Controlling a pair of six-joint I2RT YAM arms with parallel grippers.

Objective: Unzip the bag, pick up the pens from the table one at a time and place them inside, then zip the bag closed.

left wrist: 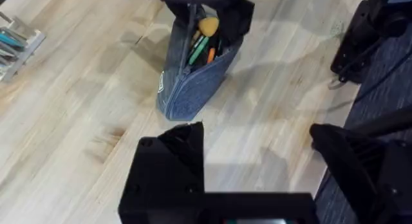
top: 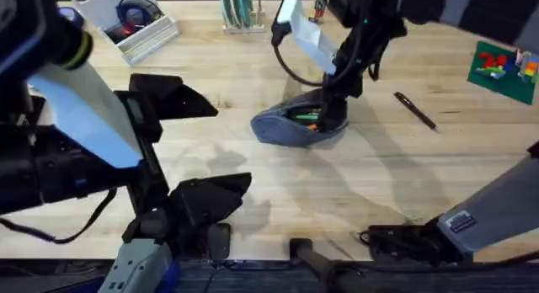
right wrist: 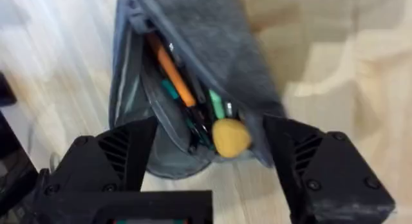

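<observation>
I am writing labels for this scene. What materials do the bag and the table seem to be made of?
The bag looks like woven grey-blue fabric, matte, with a denim-like weave and soft folds. The table looks like light wood planks with a smooth finish, visible grain and seams.

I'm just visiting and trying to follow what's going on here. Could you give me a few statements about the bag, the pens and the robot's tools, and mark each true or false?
1. The bag is open. True.
2. The bag holds nothing. False: pens and a yellow ball-like thing sit inside.
3. A dark pen lies on the table. True.
4. The right tool is at the bag's open end, fingers spread. True.
5. The left tool grips the bag. False: it is open, apart from the bag.
</observation>
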